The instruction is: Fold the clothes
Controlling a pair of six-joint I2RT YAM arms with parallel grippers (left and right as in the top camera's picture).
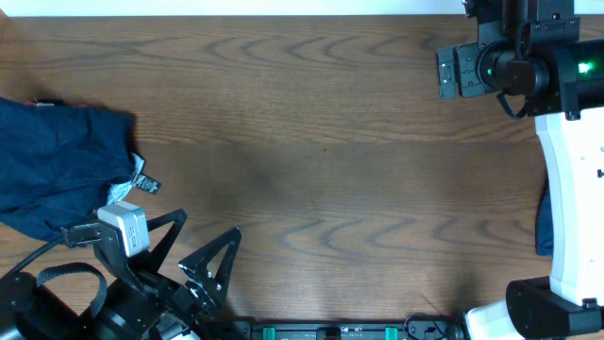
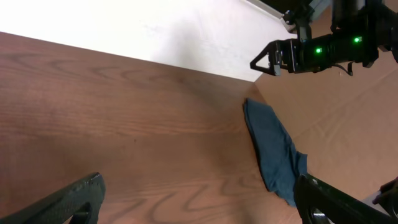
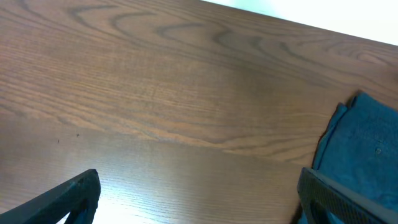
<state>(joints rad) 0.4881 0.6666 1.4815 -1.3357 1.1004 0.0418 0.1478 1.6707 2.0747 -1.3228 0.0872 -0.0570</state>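
Observation:
Dark navy blue shorts (image 1: 57, 161) lie bunched at the table's left edge, with a small tag (image 1: 142, 182) at their right side. They do not show in the right wrist view (image 3: 364, 149). Another blue piece (image 1: 544, 222) hangs at the table's right edge, mostly hidden behind the right arm; the left wrist view (image 2: 273, 149) shows it draped there. My left gripper (image 1: 206, 229) is open and empty near the front edge, right of the shorts (image 2: 199, 205). My right gripper (image 1: 458, 71) is open and empty at the far right (image 3: 199, 199).
The wooden table (image 1: 321, 161) spreads between the two arms. The right arm's white base (image 1: 571, 217) stands at the right edge. The left arm's black body and cables (image 1: 66, 293) fill the front left corner. A white wall lies beyond the far edge.

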